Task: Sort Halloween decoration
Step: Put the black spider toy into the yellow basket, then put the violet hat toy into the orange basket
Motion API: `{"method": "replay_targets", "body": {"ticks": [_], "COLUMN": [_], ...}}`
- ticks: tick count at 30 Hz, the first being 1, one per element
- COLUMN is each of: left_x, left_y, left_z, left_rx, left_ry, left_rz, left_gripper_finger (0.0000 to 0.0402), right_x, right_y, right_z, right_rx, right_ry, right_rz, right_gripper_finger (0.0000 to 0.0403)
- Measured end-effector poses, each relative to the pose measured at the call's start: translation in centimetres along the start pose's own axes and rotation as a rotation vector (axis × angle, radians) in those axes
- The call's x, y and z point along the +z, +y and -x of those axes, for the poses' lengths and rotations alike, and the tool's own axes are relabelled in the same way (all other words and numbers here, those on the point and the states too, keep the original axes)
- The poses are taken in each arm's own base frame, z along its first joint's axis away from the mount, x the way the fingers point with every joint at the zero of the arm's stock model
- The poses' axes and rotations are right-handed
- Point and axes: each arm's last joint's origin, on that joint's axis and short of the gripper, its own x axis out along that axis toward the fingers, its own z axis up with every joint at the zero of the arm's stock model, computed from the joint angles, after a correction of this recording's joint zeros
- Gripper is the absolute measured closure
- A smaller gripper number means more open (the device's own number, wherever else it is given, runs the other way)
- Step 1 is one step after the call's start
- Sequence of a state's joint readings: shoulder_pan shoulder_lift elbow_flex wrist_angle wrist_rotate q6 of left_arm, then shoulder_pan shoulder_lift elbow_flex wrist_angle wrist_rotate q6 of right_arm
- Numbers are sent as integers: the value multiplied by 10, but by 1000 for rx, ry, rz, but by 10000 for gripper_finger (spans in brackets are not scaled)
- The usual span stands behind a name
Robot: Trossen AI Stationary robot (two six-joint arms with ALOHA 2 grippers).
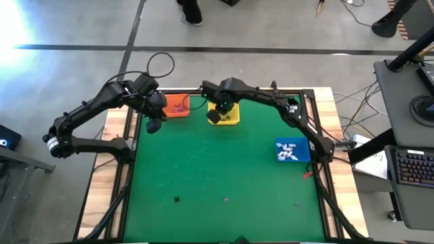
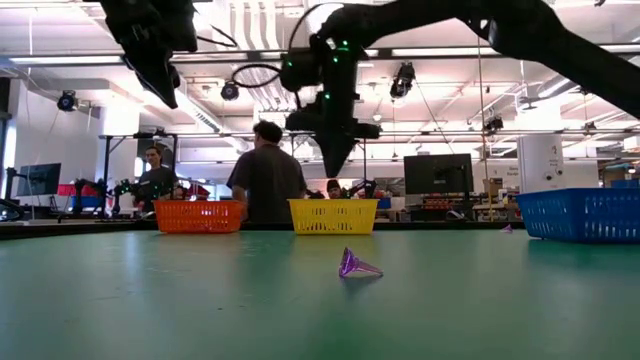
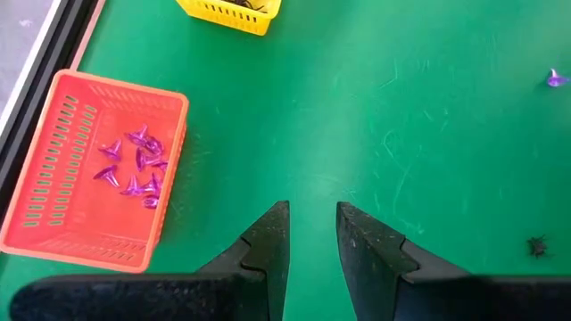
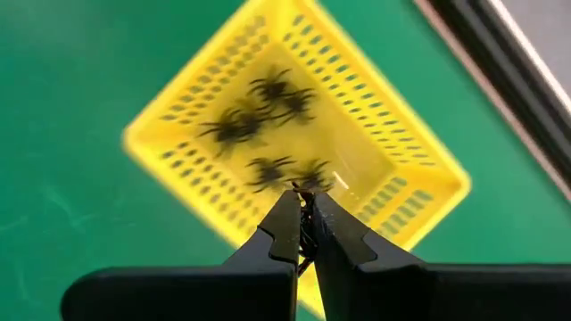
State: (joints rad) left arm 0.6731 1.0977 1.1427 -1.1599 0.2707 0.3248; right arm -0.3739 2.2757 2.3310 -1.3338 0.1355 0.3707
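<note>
The trinkets are sorted by colour. Purple cones [image 3: 136,169] lie in the orange basket [image 3: 53,205], black spiders [image 4: 268,125] in the yellow basket [image 4: 178,116], and white pieces [image 1: 288,150] in the blue basket [image 1: 302,153]. Loose on the green mat are a purple cone [image 2: 355,266] and a black spider [image 3: 537,245]. My right gripper [image 4: 306,201] hangs above the yellow basket [image 1: 230,116], shut on a small black spider. My left gripper [image 3: 312,227] is open above the mat, beside the orange basket [image 1: 178,106]. My right gripper pinches a small black spider trinket [image 4: 307,225] between its two fingertips, coming from above and pointing down. The trinket is lifted clear, over the inside of the yellow basket. Only thin dark bits of it show between the fingers.
The three baskets stand along the far and right sides of the mat. The near half of the mat holds only a few loose trinkets, such as the purple one [image 1: 226,199] and another small piece [image 1: 297,202]. People stand in the room beyond the table [image 2: 265,180].
</note>
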Motion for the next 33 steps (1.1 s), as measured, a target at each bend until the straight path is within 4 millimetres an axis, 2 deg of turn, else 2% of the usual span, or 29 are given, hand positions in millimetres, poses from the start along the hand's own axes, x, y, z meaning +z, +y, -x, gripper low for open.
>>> {"method": "replay_targets", "body": {"ticks": [4, 9, 19, 23, 27, 30, 33], "left_x": [0, 0, 1, 1, 1, 1, 0], "left_y": [0, 0, 0, 0, 0, 0, 0], "left_z": [0, 0, 0, 0, 0, 0, 0], "left_rx": [1, 1, 5, 5, 5, 5, 4], "left_ry": [0, -1, -9, -10, -10, -10, -5], "left_rz": [44, 117, 183, 183, 183, 183, 177], "left_gripper_finger": [325, 325, 325, 325, 325, 325, 325], "right_x": [7, 11, 12, 10, -1, -7, -6], "right_y": [-21, -34, -37, -41, -50, -57, -63], "right_z": [-3, -5, -6, -6, -1, 1, 4], "right_rx": [-2, -7, -14, -112, -259, -290, -293], "right_ry": [6, 9, 10, 22, 112, 190, 174], "right_rz": [20, 71, 119, 134, 178, 165, 117], "right_gripper_finger": [392, 371, 340, 332, 318, 308, 300]}}
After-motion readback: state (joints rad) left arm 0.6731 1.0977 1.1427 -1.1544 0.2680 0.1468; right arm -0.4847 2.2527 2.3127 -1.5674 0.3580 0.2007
